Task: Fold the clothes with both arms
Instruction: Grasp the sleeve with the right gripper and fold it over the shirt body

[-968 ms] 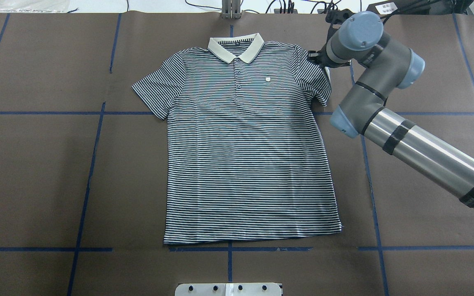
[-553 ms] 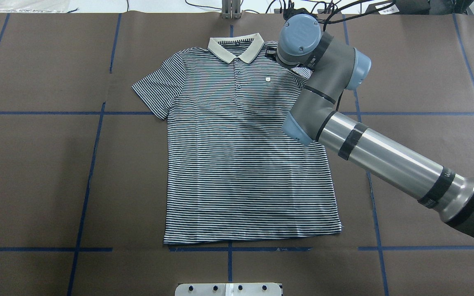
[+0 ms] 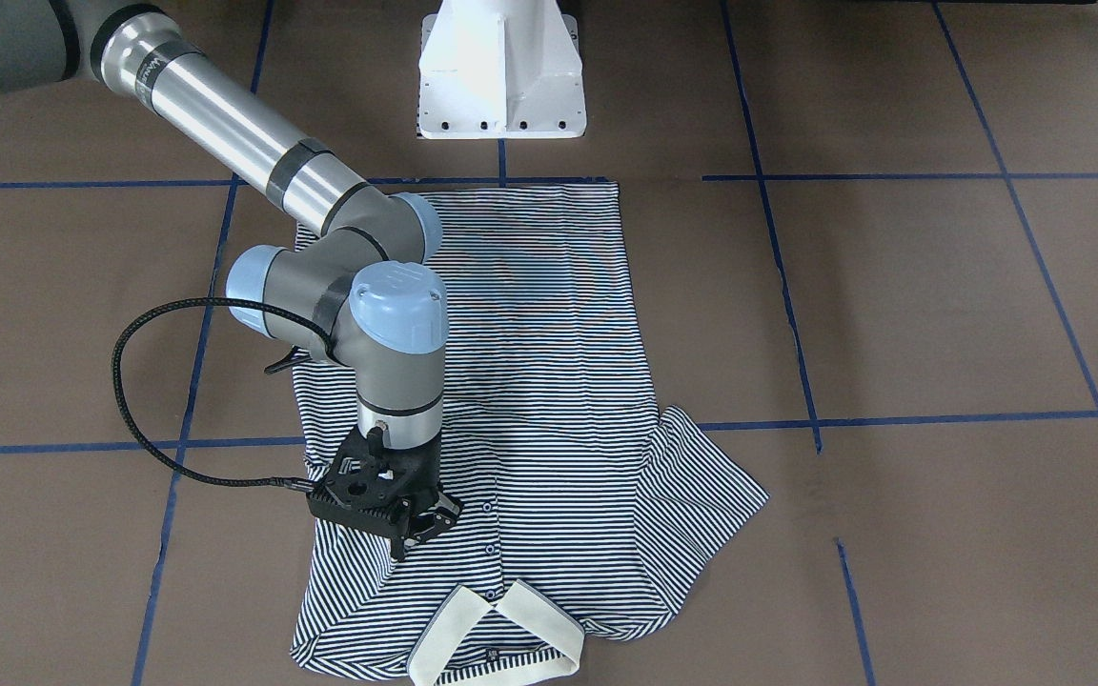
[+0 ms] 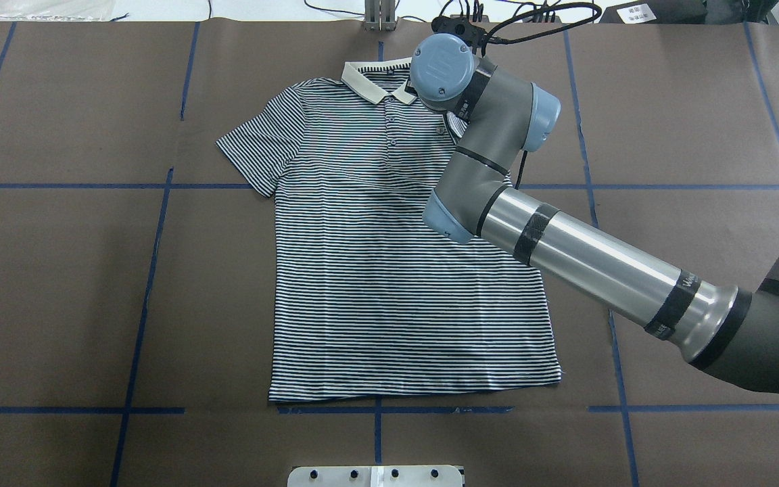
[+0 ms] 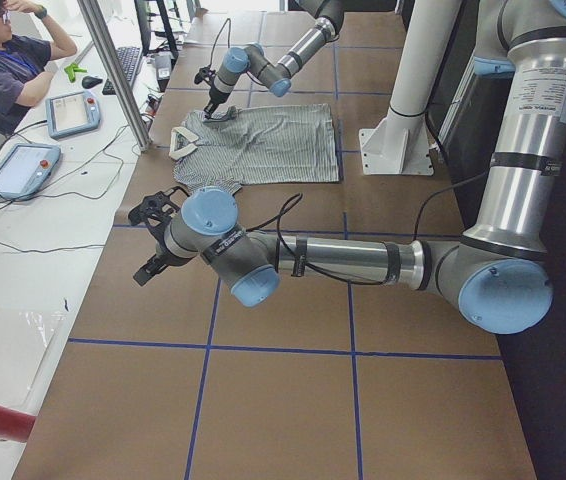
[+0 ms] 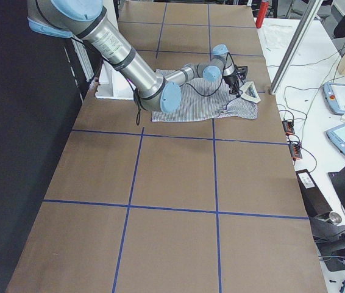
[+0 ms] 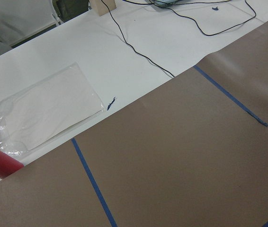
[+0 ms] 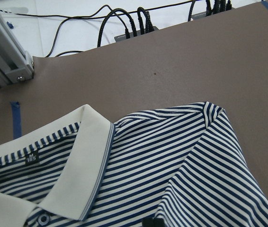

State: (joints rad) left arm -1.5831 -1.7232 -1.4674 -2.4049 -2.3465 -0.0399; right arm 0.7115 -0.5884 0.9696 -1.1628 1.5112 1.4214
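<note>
My right pincer point(image 3: 413, 527) is clamped on the sleeve point(image 3: 358, 572), holding it over the chest of the polo shirt point(image 3: 549, 381) so that side folds inward (shirt flat on the bench point(image 3: 892, 286)). My left pincer point(image 5: 151, 240) waits aside, empty; I cannot tell whether it is open or closed.

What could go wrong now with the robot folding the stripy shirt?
1. The right gripper seems to pinch the sleeve folded over the polo shirt. Nothing pins the other side, so a further pull could drag or bunch the whole shirt.
2. The collar lies close to that gripper and might get rumpled.
3. The left gripper is far from the shirt, so it cannot help hold it flat.
</note>
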